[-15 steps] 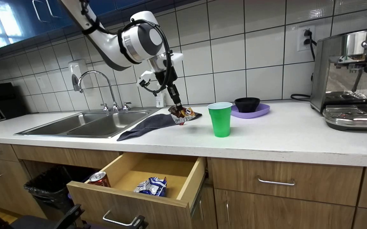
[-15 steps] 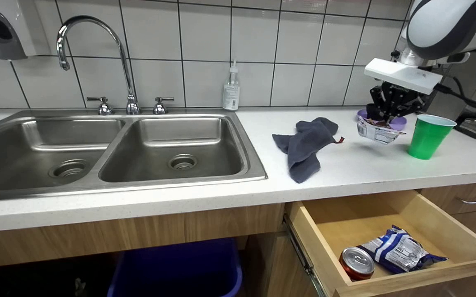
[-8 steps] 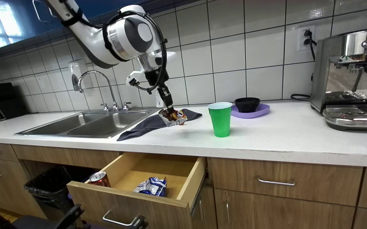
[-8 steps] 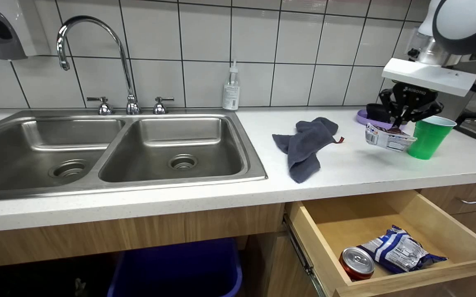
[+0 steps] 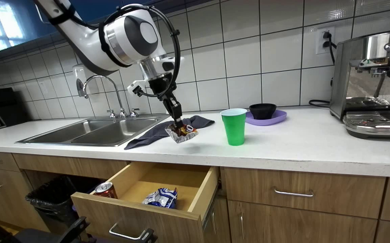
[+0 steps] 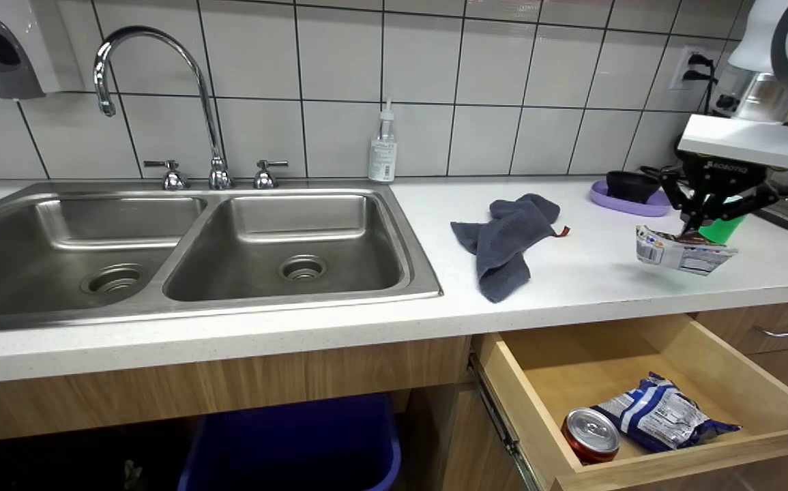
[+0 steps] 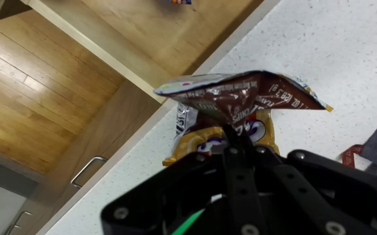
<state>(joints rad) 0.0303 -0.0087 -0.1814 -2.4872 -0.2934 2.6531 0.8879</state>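
End effector [image 5: 179,124]: you had it clamped on the chip bag [image 7: 243,94].
Chip bag: you held it above the counter [image 6: 578,273].
Drawer [image 5: 134,216]: stood pulled out, a can [image 6: 591,431] and blue packet [image 6: 666,412] inside.

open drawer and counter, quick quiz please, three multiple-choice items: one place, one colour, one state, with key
1. Where is the red can?
A) in the sink
B) in the drawer
C) on the towel

2. What colour is the outside of the cup?
A) green
B) orange
C) black

3. How are the fingers?
A) spread open
B) shut on nothing
C) shut on the snack bag

1 B: an exterior view shows it standing inside
2 A: both exterior views show its green wall
3 C: the wrist view shows its wrapper pinched there
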